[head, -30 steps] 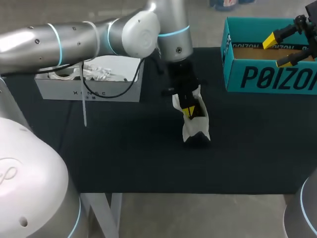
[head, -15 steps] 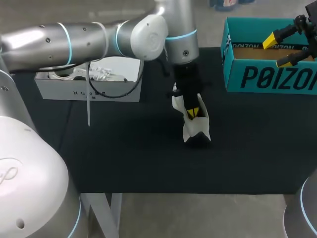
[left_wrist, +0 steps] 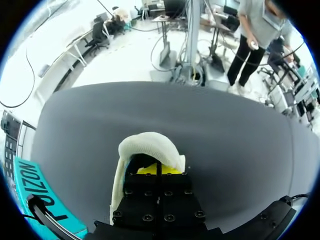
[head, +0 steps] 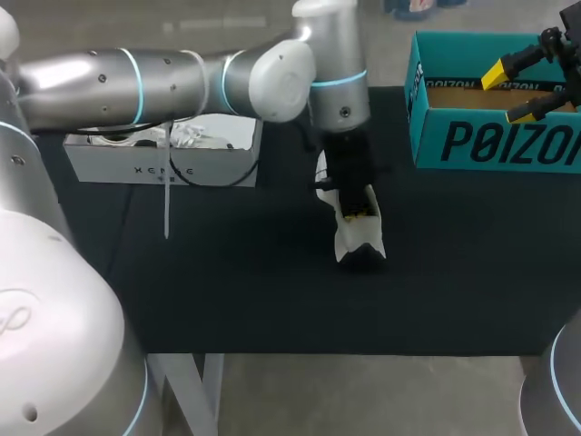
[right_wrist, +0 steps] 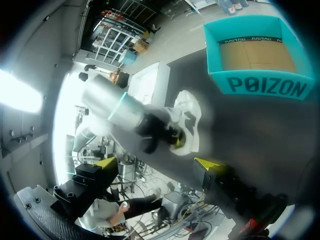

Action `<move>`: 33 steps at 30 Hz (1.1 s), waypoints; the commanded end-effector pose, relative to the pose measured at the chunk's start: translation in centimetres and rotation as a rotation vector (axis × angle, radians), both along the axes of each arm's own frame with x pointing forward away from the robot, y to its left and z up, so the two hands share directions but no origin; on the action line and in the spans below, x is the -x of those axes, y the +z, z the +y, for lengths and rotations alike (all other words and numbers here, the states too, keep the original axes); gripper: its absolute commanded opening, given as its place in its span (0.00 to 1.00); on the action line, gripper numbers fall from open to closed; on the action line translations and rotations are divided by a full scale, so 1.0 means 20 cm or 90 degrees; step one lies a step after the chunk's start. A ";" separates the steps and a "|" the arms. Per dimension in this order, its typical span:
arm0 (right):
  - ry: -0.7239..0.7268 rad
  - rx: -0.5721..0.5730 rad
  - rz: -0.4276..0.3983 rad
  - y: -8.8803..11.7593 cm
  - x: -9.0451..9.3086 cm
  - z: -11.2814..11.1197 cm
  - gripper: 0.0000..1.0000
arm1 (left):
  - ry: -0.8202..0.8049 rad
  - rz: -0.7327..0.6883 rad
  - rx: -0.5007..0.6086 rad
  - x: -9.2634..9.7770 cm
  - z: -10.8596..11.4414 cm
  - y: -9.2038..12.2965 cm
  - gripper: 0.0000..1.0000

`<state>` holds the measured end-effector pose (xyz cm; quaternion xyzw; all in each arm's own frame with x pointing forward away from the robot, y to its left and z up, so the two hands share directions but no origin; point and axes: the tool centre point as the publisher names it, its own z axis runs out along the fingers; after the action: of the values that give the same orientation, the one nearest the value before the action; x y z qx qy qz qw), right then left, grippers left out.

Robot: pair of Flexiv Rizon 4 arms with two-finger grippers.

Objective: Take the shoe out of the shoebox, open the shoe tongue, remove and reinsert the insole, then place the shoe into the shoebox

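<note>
A white shoe [head: 359,240] stands on the black table near the middle, its opening facing up. My left gripper [head: 356,212] reaches down into that opening, fingers shut together; what lies under the tips is hidden. In the left wrist view the yellow tips [left_wrist: 157,170] sit just inside the shoe [left_wrist: 147,146], behind its curled white edge. The teal shoebox [head: 495,141] stands open at the back right. My right gripper [head: 510,93] hangs open above it, holding nothing. In the right wrist view, the shoe [right_wrist: 190,125] and shoebox [right_wrist: 260,85] lie far beyond my right gripper [right_wrist: 156,164].
A white box [head: 163,163] with white paper and a shoe in it stands at the back left, under my left arm [head: 182,77]. A white strip hangs from that arm. Bare black table lies in front of the shoe.
My left arm has shifted slightly right and its gripper has sunk deeper into the shoe, so less of the yellow tips shows. The shoe and right arm have stayed put.
</note>
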<state>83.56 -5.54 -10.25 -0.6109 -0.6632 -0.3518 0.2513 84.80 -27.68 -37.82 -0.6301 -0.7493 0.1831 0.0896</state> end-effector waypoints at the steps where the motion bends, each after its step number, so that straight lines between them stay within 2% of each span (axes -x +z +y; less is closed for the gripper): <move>1: 0.001 0.001 0.001 0.00 -0.01 0.00 1.00 | -0.006 -0.007 -0.020 0.01 -0.05 -0.06 0.00; 12: 0.001 0.001 0.001 0.00 -0.01 0.00 1.00 | 0.029 -0.082 -0.004 -0.01 -0.04 -0.21 0.00; 16: 0.001 0.001 0.001 0.00 -0.01 0.00 1.00 | 0.033 -0.134 -0.033 -0.01 -0.04 -0.27 0.00; 21: 0.001 0.001 0.001 0.00 -0.01 0.00 1.00 | 0.032 -0.179 -0.056 -0.02 -0.04 -0.29 0.00; 33: 0.001 0.001 0.001 0.00 -0.01 0.00 1.00 | 0.078 -0.245 -0.071 -0.17 0.02 -0.26 0.00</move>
<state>83.56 -5.53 -10.25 -0.6109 -0.6632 -0.3518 0.2513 87.58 -28.17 -41.39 -0.6023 -0.7974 0.0282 -0.0240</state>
